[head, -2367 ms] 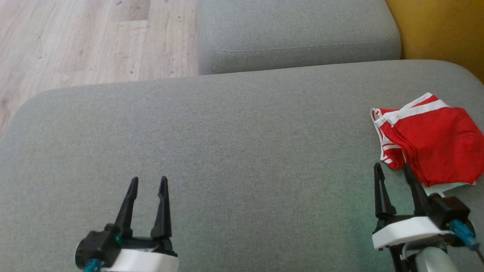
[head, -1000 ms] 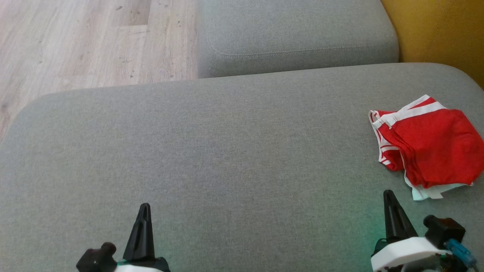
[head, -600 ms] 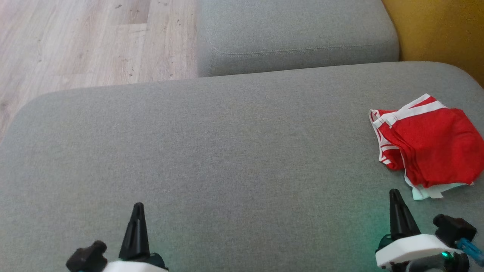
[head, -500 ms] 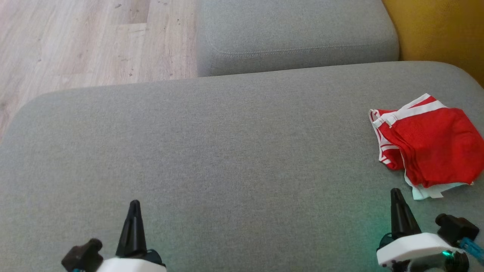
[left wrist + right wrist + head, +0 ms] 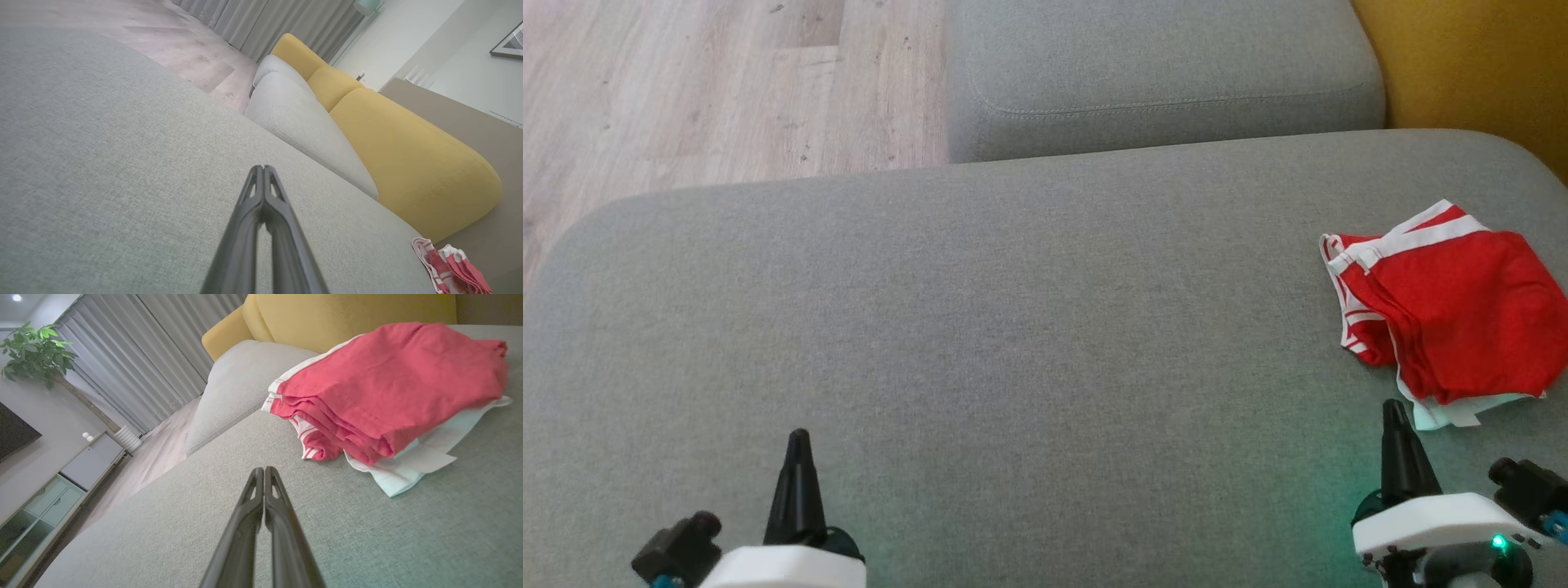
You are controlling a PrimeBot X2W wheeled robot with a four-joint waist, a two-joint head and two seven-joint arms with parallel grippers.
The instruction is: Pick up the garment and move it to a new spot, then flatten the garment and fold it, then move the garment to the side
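Both grippers have drawn back toward the lower edge of the head view since the earliest frame, and both have gone from fingers apart to fingers together. Left gripper (image 5: 798, 437): the two dark fingers are pressed into one point with nothing between them, confirmed in its wrist view, hovering low over bare grey cushion (image 5: 1013, 327). Right gripper (image 5: 1393, 406): also closed and empty, with the tips meeting in a single line in its own wrist view. The earliest frame had its open fingers right at the near edge of the garment (image 5: 1454, 314); now a strip of cushion separates them. The garment sits just ahead of the right gripper's tips and slightly to their right, apart from them, and well away to the right of the left gripper. It has not shifted across the frames apart from small camera drift. Condition: red cloth with white trim, folded into a compact stack of several layers, with a white layer (image 5: 408, 469) poking out underneath on the side nearest the right gripper. It rests flat on the cushion near the yellow backrest (image 5: 1462, 57). Judgement: the fold is done, the stack is already parked at the side, and the release is complete. Closed, empty, retreating grippers read as a return to rest, so the task looks finished or nearly so, with no further grasp apparently needed.
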